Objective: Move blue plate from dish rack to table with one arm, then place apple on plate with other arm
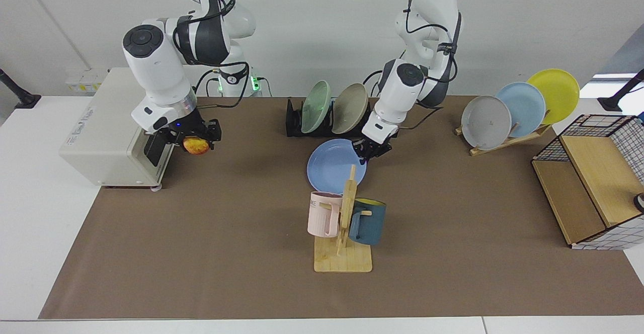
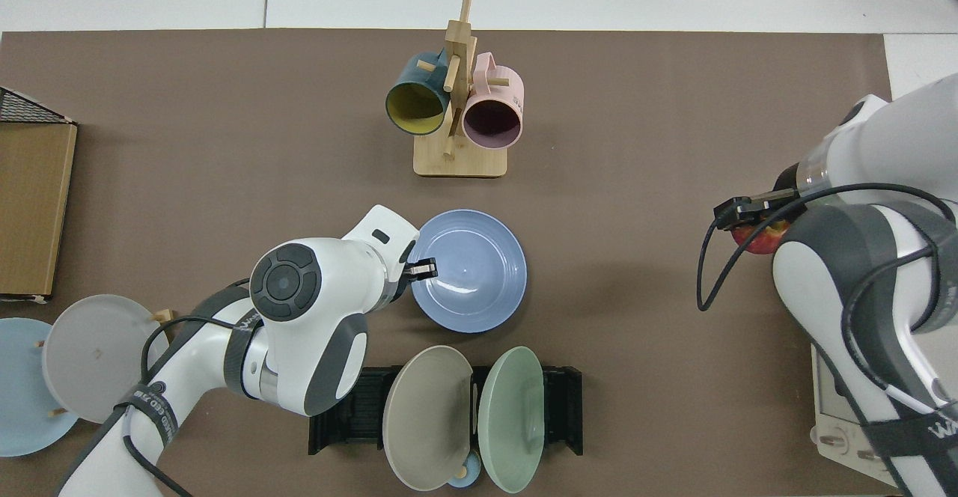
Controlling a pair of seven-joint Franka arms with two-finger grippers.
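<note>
The blue plate [image 1: 334, 165] [image 2: 470, 270] hangs low over the brown mat of the table [image 1: 226, 253], in front of the black dish rack [image 1: 294, 122] [image 2: 340, 411]. My left gripper [image 1: 366, 154] [image 2: 423, 268] is shut on the plate's rim at its right edge in the facing view. Whether the plate touches the mat I cannot tell. My right gripper [image 1: 196, 142] [image 2: 752, 216] is shut on the apple [image 1: 196, 146] [image 2: 757, 240] and holds it in the air beside the white appliance.
A green plate [image 1: 314, 106] and a beige plate [image 1: 349, 107] stand in the rack. The wooden mug tree [image 1: 343, 223] with a pink and a teal mug stands just in front of the blue plate. A wooden stand [image 1: 508, 140] holds grey, sky-blue and yellow plates. A wire-and-wood basket [image 1: 593, 193] sits at the right.
</note>
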